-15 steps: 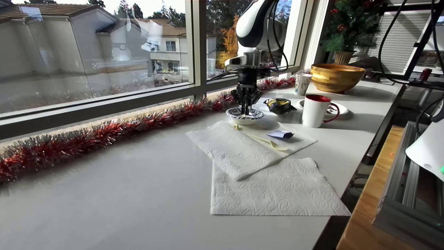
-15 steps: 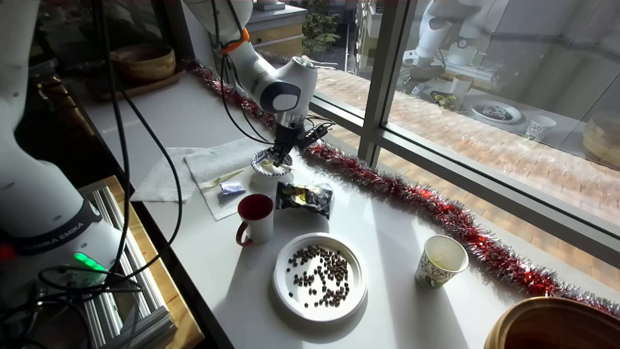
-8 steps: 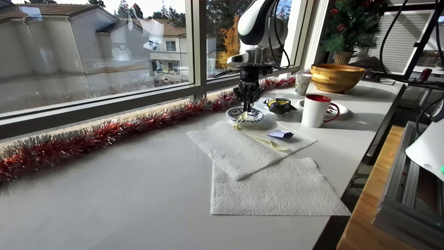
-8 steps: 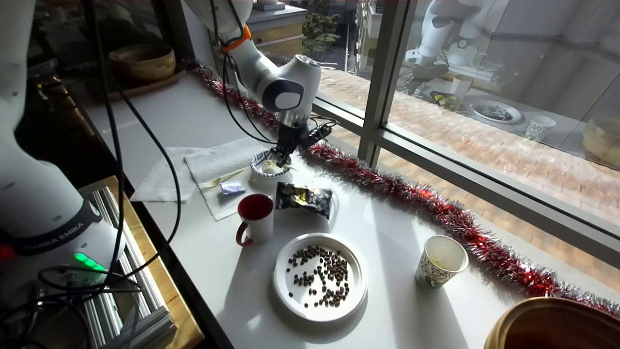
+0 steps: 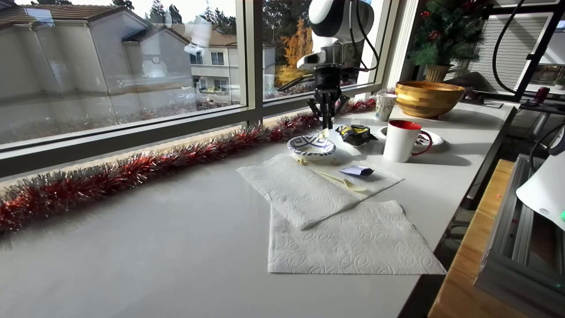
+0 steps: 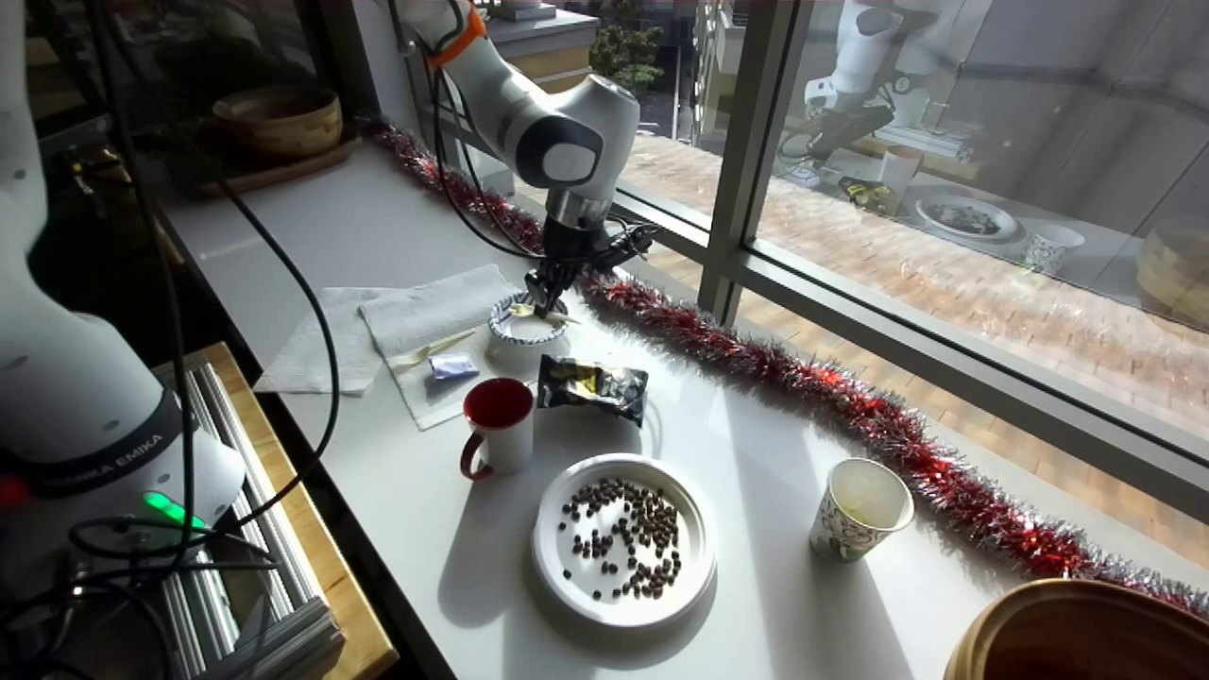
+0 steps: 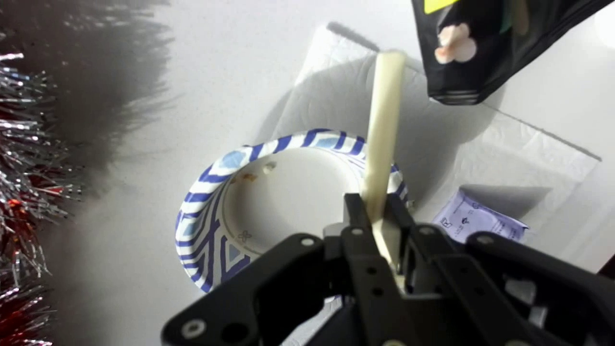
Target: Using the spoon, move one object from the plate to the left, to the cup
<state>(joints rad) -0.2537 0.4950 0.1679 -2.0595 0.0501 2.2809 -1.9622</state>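
My gripper (image 5: pixel 327 125) is shut on a pale yellow spoon (image 7: pixel 383 125), one finger on each side of its handle in the wrist view. The gripper (image 6: pixel 543 306) points down over the plate, a small dish with a blue-patterned rim (image 5: pixel 312 151), also seen in the wrist view (image 7: pixel 192 211). The spoon (image 5: pixel 324 133) is just above the rim. Its scooping end is hidden behind the gripper in the wrist view, and I cannot tell whether it carries anything. Small scraps lie inside the dish. The cup, a white mug (image 6: pixel 510 439) with red inside and handle, stands upright, apart from the gripper.
A black packet (image 6: pixel 593 387) lies beside the dish. Another pale utensil (image 5: pixel 340 180) and a lilac packet (image 5: pixel 356 171) lie on paper towels (image 5: pixel 304 194). A plate of dark beans (image 6: pixel 557 586), a paper cup (image 6: pixel 859 510) and a wooden bowl (image 5: pixel 428 99) stand further along. Tinsel (image 6: pixel 718 340) lines the window.
My gripper has risen from inside the dish and shifted right in an exterior view, with the spoon still held. The spoon has come up out of the dish. Dish and mug have not moved.
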